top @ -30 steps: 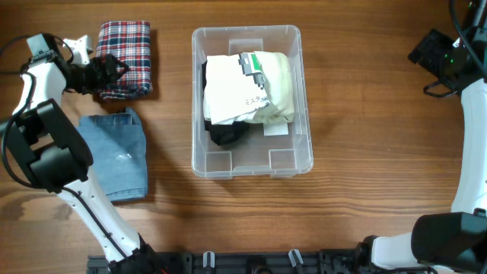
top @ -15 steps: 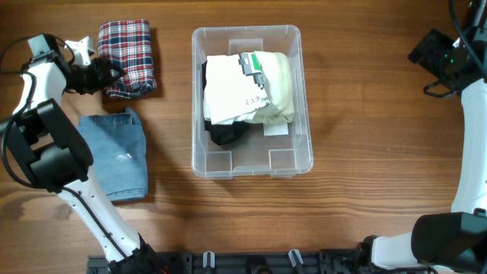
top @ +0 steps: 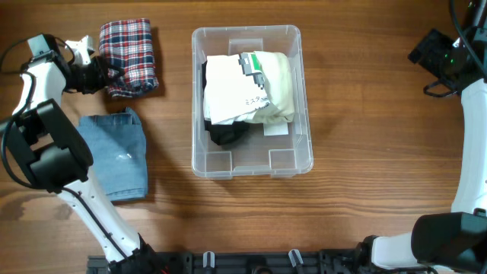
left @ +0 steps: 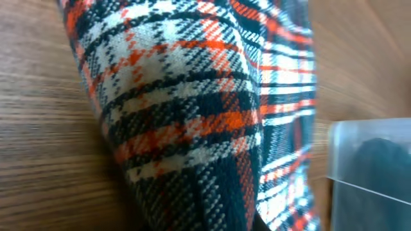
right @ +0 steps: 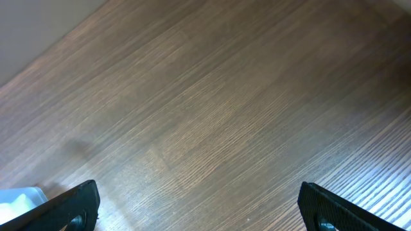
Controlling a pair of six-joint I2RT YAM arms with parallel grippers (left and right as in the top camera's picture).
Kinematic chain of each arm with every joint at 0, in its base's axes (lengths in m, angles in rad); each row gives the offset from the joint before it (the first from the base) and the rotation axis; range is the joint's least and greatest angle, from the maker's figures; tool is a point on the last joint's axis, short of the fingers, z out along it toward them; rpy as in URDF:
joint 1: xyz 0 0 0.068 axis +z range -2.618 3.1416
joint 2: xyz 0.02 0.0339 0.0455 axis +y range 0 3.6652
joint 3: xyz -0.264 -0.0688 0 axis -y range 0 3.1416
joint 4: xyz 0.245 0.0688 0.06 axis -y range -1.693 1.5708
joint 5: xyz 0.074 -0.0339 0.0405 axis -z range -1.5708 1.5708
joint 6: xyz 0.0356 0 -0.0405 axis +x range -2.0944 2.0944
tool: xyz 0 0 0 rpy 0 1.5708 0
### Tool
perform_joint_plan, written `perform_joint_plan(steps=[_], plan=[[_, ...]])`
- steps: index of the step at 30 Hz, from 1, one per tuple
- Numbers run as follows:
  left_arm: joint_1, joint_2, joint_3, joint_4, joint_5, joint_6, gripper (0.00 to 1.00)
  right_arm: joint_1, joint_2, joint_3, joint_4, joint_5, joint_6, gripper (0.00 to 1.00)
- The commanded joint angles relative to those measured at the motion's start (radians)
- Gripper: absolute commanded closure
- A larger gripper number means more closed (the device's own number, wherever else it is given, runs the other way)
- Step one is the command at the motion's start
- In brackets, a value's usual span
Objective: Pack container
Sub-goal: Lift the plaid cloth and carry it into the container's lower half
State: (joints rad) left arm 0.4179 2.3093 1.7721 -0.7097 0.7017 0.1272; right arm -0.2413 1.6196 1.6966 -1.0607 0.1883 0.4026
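Task approx. half done, by my reading. The container [top: 245, 30] sits mid-bench, upright, no lid on. It already has clothes in it: a white garment [top: 240, 87] on top, w/ a black garment [top: 227, 133] showing under its lower-left edge. The near end of the bin's floor is bare, so there's room. Left to pack, prob.: the plaid cloth [top: 128, 59], folded, lying on the bench [top: 365, 152] well left of the container, and the denim piece [top: 118, 156], folded, just below it. Both are outside the bin.

Left pincer [top: 105, 74] is at the plaid cloth's left edge. It's pinching the fabric. Right pincer [right: 200, 208] is spread wide w/ nothing between its tips, at the far right of the bench, well apart from everything.

Views: overhead gives the whole layout, incl. bin contents, denim and both arms, none of which the wrist cams show. Left wrist cam is filled w/ plaid weave at close range, plus what I take for the container's corner at right; its own fingers aren't in shot. Right wrist cam shows bare wood grain, a bit of the container at lower left + its two fingertips [right: 70, 205], which settles that it's spread. Overhead is too small for that.
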Motion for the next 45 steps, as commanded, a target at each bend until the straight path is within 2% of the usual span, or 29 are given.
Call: perform_joint_plan(steps=[1, 11, 16, 22, 24, 28, 30, 34, 36, 40, 45], plan=[[-0.009, -0.169, 0.011, -0.005, 0.103, -0.022, 0.96, -0.005, 0.011, -0.004, 0.002, 0.021, -0.008, 0.0], [-0.076, -0.494, 0.011, -0.075, 0.11, -0.046, 0.96, -0.005, 0.011, -0.004, 0.002, 0.021, -0.008, 0.0], [-0.136, -0.631, 0.011, -0.186, 0.109, -0.06, 0.96, -0.005, 0.011, -0.004, 0.002, 0.021, -0.008, 0.0], [-0.248, -0.748, 0.011, -0.451, 0.109, 0.135, 0.96, -0.005, 0.011, -0.004, 0.002, 0.021, -0.008, 0.0], [-0.303, -0.764, 0.011, -0.565, 0.109, 0.239, 0.96, -0.005, 0.011, -0.004, 0.002, 0.021, -0.008, 0.0], [-0.444, -0.765, 0.01, -0.699, 0.104, 0.354, 0.96, -0.005, 0.011, -0.004, 0.002, 0.021, -0.007, 0.0], [-0.529, -0.764, 0.01, -0.713, 0.048, 0.364, 0.96, -0.005, 0.011, -0.004, 0.002, 0.021, -0.008, 0.0], [-0.688, -0.761, 0.01, -0.713, -0.18, 0.364, 0.96, -0.005, 0.011, -0.004, 0.002, 0.021, -0.008, 0.0], [-0.754, -0.754, 0.01, -0.712, -0.246, 0.385, 0.96, -0.005, 0.011, -0.004, 0.002, 0.021, -0.008, 0.0], [-0.856, -0.716, 0.01, -0.701, -0.251, 0.483, 0.96, -0.005, 0.011, -0.004, 0.002, 0.021, -0.008, 0.0], [-0.876, -0.645, 0.01, -0.699, -0.257, 0.523, 0.96, -0.005, 0.011, -0.004, 0.002, 0.021, -0.008, 0.0]])
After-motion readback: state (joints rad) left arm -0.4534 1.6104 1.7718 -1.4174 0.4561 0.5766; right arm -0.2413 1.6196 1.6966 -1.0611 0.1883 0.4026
